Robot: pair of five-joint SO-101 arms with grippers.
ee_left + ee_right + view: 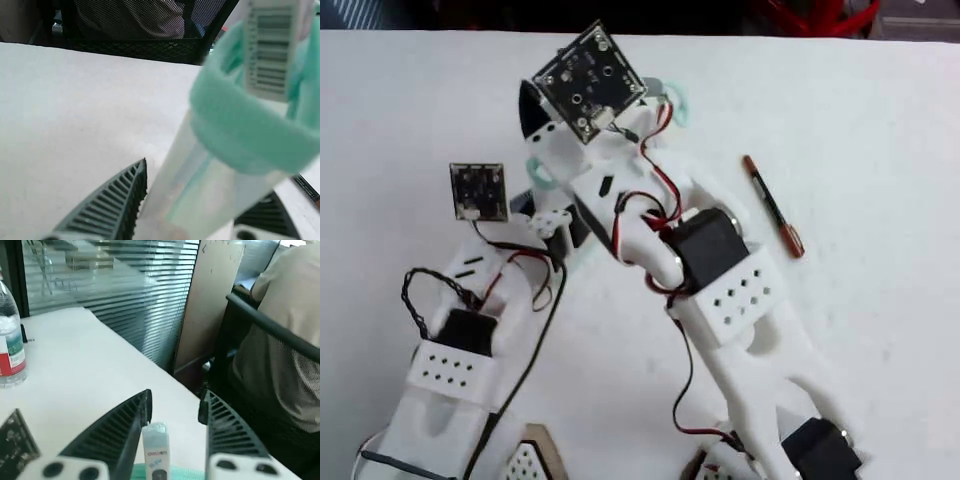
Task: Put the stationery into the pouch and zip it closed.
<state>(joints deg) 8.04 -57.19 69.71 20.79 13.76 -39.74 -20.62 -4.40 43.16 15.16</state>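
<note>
Pouch (pixel 235 135) sits pinched in your left tool (pixel 205 190); your right tool (pixel 176 399) is spread around a white item (pixel 155 439). Loading step: pen (pixel 772 205) likely next.

A white table (pixel 880 120) bears a clear bottle (pixel 9 347) with a red and teal label, standing upright. Beyond the table's edge are window blinds (pixel 115 285), a brown board (pixel 215 295) leaning upright, and a black mesh chair (pixel 145 20).
</note>
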